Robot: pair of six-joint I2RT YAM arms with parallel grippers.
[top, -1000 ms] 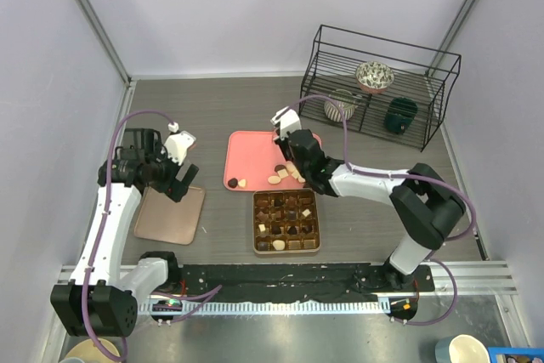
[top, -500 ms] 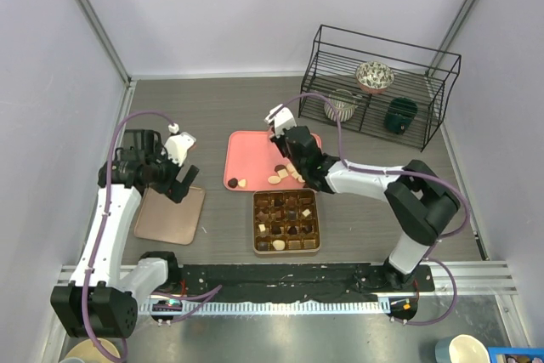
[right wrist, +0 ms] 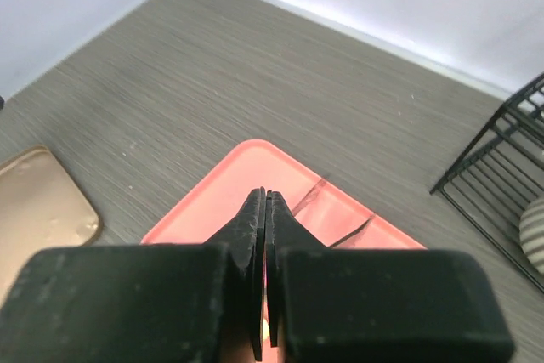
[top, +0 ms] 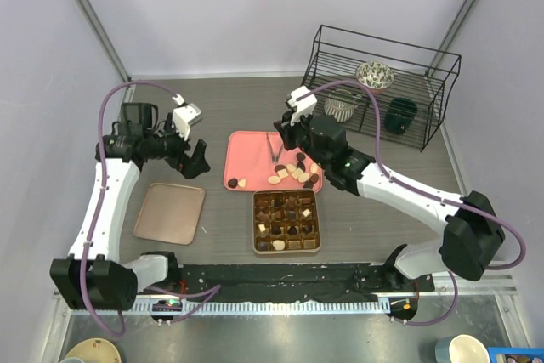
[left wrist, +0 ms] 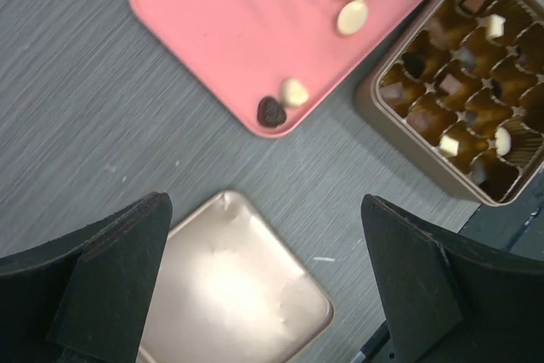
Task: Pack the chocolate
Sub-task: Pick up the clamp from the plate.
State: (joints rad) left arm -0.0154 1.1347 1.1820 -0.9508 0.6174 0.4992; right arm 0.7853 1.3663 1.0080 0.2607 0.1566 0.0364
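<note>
Top external view: right gripper (right wrist: 264, 210) has lifted off the pink tray (top: 246, 155), jaws pressed together on nothing, so no chocolate (top: 293, 174) travels. Loose pieces remain there beside the part-filled box (top: 254, 235). Left gripper (top: 195, 161) hangs wide open, empty.

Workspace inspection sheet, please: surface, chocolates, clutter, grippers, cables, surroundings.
Surface: grey wood-grain table, no spills seen.
Job's things: loose chocolates on the pink tray; gridded box partly filled; gold lid lying apart on the table.
Clutter: wire rack holding bowls, far right; thin tweezer-like tool on the tray.
Grippers: left gripper open, empty, near the lid; right gripper shut over the tray, nothing seen held.
Cables: purple cables looped along both arms, clear of the chocolates.
Surroundings: pale walls; a mug beyond the near edge, right.
</note>
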